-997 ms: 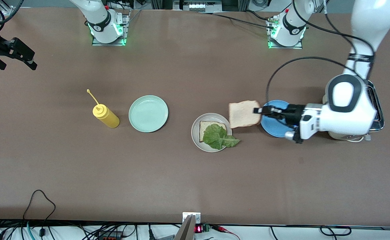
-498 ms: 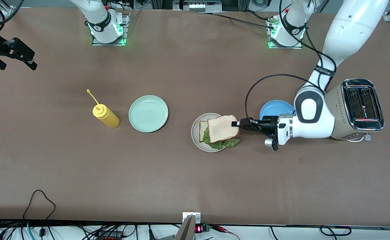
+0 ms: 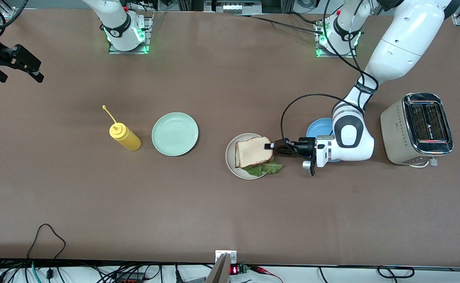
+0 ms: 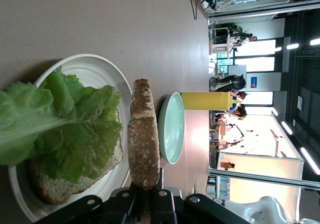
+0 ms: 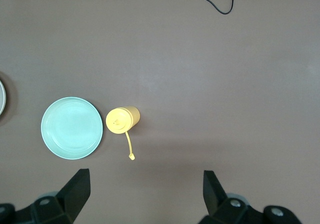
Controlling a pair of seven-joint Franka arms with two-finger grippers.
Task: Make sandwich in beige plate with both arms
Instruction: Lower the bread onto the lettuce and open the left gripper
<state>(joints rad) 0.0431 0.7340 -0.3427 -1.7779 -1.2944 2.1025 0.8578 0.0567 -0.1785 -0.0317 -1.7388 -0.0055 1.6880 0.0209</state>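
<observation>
- Front view: the left pincer [image 3: 270, 146] reaches in level from the left arm's end of the desk [image 3: 230, 220], pinching one edge of the upper squarish light-brown bread slice [image 3: 253, 151]. That slice lies flat over the crinkly green lettuce leaf [image 3: 265, 169] in the round beige plate [image 3: 230, 162], mid-desk. One toaster [image 3: 416, 129], one blue plate [image 3: 319, 126], one mint-green plate [image 3: 175, 134], one yellow squeeze bottle [image 3: 124, 136].
- Left wrist view: the slice, seen edge-on, hovers just above leaf and lower bread slice [image 4: 55, 186]; two slices in all. Releasing likely comes next.
- Right wrist view: the right pincer [image 5: 145, 194] waits, spread and empty, high over the desk's corner at the right arm's end.
</observation>
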